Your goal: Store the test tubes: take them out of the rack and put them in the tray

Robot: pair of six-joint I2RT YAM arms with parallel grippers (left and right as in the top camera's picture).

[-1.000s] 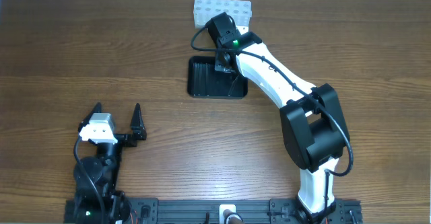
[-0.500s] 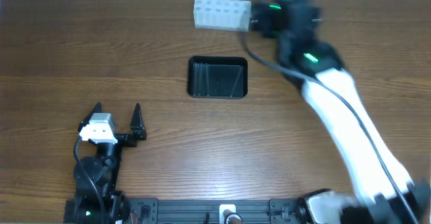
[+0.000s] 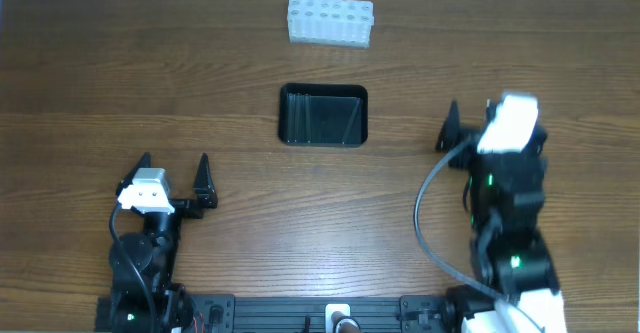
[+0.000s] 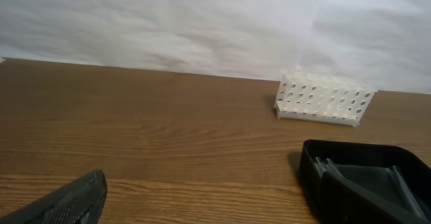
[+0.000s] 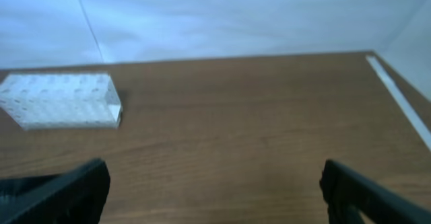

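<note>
Near field: the left jaws sit low over the tabletop (image 3: 90, 83), close to that arm's base. They are spread wide with nothing between them, and two dark fingers show in the left wrist view. The right jaws stand on the opposite side, a little farther out from their base, also wide apart and empty. Their fingers (image 5: 64, 187) frame bare wood in the right wrist view. Neither is near a task item.

Mid field: the black tray (image 3: 283, 116) lies flat beyond both arms, roughly midway between them. Clear test tubes (image 3: 325, 118) lie inside it, side by side. We cannot read a count.

Far field: the white rack (image 3: 331, 20) stands upright beyond the tray, near it but not touching. From above its wells look vacant, and no tube stands out of it in either wrist view. Clear tubes against white are hard to rule out, though.

Judgement: we read the transfer as finished or nearly so, with the left arm at rest and the right still moving back. The next move calls for checking the rack wells. If a tube remains, an arm must reach past the tray, descend upright onto the tube top and close gently. It should lift straight out of the well before tilting the tube to lay it among the others.
</note>
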